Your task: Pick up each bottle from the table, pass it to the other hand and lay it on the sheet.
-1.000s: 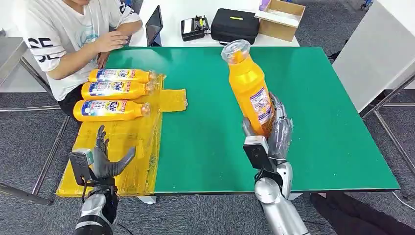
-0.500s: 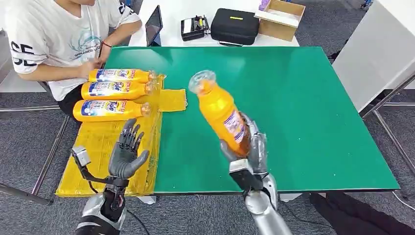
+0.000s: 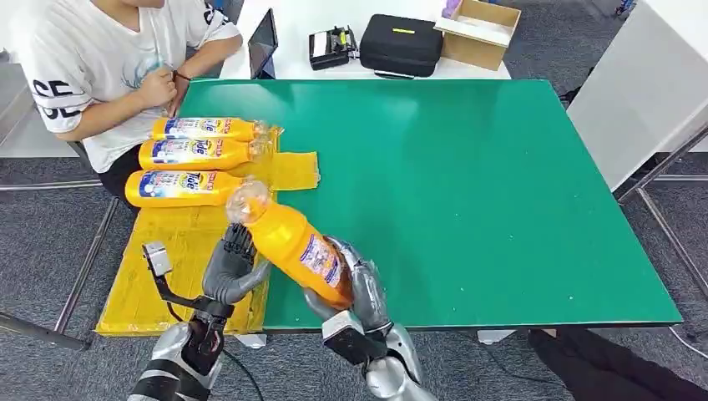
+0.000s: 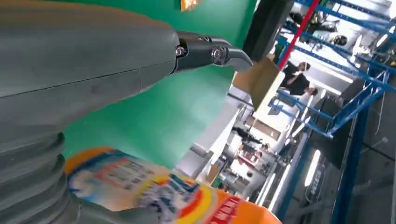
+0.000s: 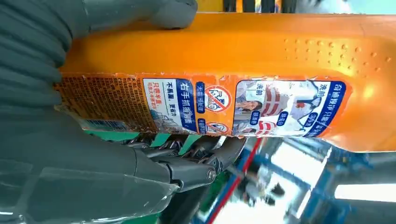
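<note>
From my station I saw the orange bottle held in the air over the near edge of the green table, tilted so that its clear cap end leaned toward the yellow sheet and its base sat low in the right robot hand. That robot hand had its thumb and fingers wrapped around the lower part of the bottle, and the right wrist view showed the thumb pressed on the orange body with the dark fingers curled under the label. The left robot hand was raised just beside the bottle's upper half, fingers apart and upright, with nothing gripped in it. Whether its fingers touched the bottle I could not tell. In the left wrist view the label of the bottle lay close under the grey thumb.

Three more orange bottles lay side by side on the far end of the sheet, caps pointing toward the middle of the table. A person in a white shirt sat at the far left corner. Behind the table stood a black case and an open cardboard box.
</note>
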Controlling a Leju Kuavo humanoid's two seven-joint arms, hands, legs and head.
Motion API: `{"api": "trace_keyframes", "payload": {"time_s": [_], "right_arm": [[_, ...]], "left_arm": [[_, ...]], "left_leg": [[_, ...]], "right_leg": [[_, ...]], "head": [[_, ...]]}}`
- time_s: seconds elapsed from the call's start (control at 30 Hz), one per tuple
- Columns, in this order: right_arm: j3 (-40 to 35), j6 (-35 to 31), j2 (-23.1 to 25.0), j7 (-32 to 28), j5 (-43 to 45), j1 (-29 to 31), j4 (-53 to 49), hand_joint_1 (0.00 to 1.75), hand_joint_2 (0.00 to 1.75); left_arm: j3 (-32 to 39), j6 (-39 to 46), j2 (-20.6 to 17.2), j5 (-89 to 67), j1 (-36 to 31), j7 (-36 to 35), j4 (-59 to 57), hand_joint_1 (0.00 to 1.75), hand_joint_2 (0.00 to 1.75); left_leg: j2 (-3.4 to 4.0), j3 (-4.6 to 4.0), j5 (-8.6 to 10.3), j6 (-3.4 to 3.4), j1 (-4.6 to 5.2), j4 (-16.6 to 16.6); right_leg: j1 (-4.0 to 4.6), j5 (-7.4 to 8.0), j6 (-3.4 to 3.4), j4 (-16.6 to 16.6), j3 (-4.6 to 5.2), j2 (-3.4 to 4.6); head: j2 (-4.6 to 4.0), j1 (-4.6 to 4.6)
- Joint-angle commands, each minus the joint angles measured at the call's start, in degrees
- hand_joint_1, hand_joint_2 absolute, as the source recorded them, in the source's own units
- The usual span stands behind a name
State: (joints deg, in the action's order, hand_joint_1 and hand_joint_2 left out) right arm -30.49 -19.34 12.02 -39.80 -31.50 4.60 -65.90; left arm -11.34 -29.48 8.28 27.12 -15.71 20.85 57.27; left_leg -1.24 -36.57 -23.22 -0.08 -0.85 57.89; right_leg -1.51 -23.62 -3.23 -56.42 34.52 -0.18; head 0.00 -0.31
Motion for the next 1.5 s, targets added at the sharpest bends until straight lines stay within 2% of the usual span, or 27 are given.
{"api": "trace_keyframes", "payload": {"time_s": [0.03,0.2,0.33,0.37,0.47,0.5,0.57,0.7,0.8,0.97,1.33,1.5], "right_arm": [[-1.35,-0.14,-0.9,0.29,2.12,3.55,5.88,1.75,1.75],[0.46,1.43,-0.99,1.04,3.22,3.23,4.74,1.75,1.75],[0.39,1.44,-0.91,1.05,3.2,3.11,4.81,1.75,1.75],[0.39,1.44,-0.91,1.05,3.2,3.11,4.81,1.75,1.75],[0.54,1.91,-0.83,1.06,3.24,3.15,5.21,1.75,1.75],[0.65,1.8,-0.77,1.08,2.98,3.14,5.42,1.75,1.75],[1.37,1.42,-0.39,0.97,3.16,2.99,5.42,1.75,1.75],[1.9,1.78,-0.48,1.4,3.31,2.99,4.1,1.75,1.75],[-0.7,3.54,-0.58,2.41,1.13,4.04,6.94,1.75,1.75],[-6.69,4.73,1.1,3.27,-3.05,6.72,17.17,1.75,1.75],[-11.88,7.97,2.73,4.58,-4.74,9.68,26.94,1.75,1.75],[-11.88,7.97,2.73,4.58,-4.74,9.68,26.94,1.75,1.75]], "left_arm": [[-4.45,-2.13,-3.95,1.08,0.02,0.23,0.47,0.0,1.75],[-4.64,-2.32,-4.42,1.03,1.76,0.31,3.38,0.0,1.75],[-4.64,-2.27,-4.31,1.04,1.67,0.3,3.41,0.0,1.75],[-4.64,-2.27,-4.31,1.04,1.67,0.3,3.41,0.0,1.75],[-4.8,-2.73,-4.39,1.24,1.93,0.2,3.41,0.0,1.75],[-4.93,-2.64,-4.5,1.11,2.12,0.1,3.45,0.0,1.75],[-4.73,-2.01,-4.43,1.19,2.62,0.08,3.62,0.0,1.75],[-4.48,-1.55,-4.41,1.14,2.96,-0.3,3.3,0.0,1.75],[-5.39,-2.25,-4.43,0.69,2.57,-0.42,2.55,0.0,1.75],[-6.51,-2.2,-4.32,0.18,0.81,-0.4,-0.4,0.0,1.75],[-7.28,-4.81,-3.97,1.55,-0.02,-0.26,-2.34,0.0,1.75],[-7.28,-4.81,-3.97,1.55,-0.02,-0.26,-2.34,0.0,1.75]], "left_leg": [[0.19,0.35,-0.11,0.02,-0.02,-0.06],[0.17,0.16,-0.06,0.03,0.0,-0.03],[0.27,0.48,-0.22,0.05,-0.05,0.01],[0.12,0.2,-0.06,0.03,0.0,-0.04],[0.12,0.15,-0.05,0.02,0.0,-0.03],[0.27,0.48,-0.2,0.05,-0.05,0.0],[0.1,0.16,-0.04,0.02,0.0,-0.04],[0.19,0.31,-0.13,0.04,0.0,-0.03],[0.15,0.23,-0.09,0.03,-0.01,-0.03],[0.17,0.31,-0.09,0.02,-0.02,-0.06],[0.11,0.36,-0.11,0.03,-0.01,-0.06],[0.13,0.43,-0.14,0.04,-0.02,-0.06]], "right_leg": [[0.06,-0.06,0.18,0.08,-0.32,0.1],[0.02,-0.02,0.09,0.04,-0.12,0.11],[0.11,-0.13,0.23,0.07,-0.46,0.14],[0.03,-0.04,0.12,0.05,-0.18,0.06],[0.03,-0.02,0.1,0.05,-0.13,0.06],[0.11,-0.12,0.25,0.08,-0.46,0.14],[0.03,-0.02,0.1,0.06,-0.14,0.04],[0.04,-0.08,0.15,0.06,-0.28,0.1],[0.04,-0.05,0.13,0.06,-0.22,0.08],[0.06,-0.05,0.16,0.09,-0.29,0.09],[0.05,-0.1,0.18,0.08,-0.35,0.02],[0.07,-0.12,0.21,0.09,-0.42,0.03]], "head": [[0.0,0.0],[0.0,0.0],[0.0,0.0],[0.0,0.0],[0.0,0.0],[0.0,0.0],[0.0,0.0],[0.0,0.0],[0.0,0.0],[0.0,0.0],[0.0,0.0],[0.0,0.0]]}}
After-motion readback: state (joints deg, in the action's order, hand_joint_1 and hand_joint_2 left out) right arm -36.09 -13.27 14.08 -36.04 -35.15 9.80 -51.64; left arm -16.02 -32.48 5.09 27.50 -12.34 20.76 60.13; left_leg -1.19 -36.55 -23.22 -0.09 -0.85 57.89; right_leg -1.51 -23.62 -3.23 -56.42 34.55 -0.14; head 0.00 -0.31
